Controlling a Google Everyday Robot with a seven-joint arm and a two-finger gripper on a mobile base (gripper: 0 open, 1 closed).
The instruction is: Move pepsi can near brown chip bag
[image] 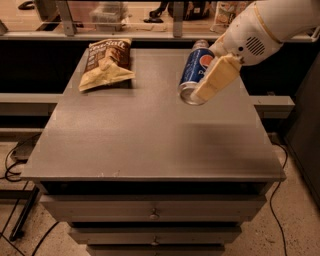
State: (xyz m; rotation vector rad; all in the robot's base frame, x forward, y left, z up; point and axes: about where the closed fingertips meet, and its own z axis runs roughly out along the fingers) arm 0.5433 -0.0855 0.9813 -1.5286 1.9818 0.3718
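The pepsi can [194, 70], dark blue with its round logo and a silver end, is held tilted in my gripper [204, 80] above the grey table [150, 135], right of its middle. The gripper is shut on the can, and one tan finger [216, 77] lies across its near side. The brown chip bag [106, 62] lies flat at the table's far left corner, well to the left of the can. My white arm [265, 27] reaches in from the upper right.
A clear plastic bottle [201, 44] lies at the far right of the table, mostly hidden behind the can. A shelf with boxes [225, 12] runs behind the table. Drawers [152, 212] sit below the front edge. Cables [15, 155] lie on the floor at left.
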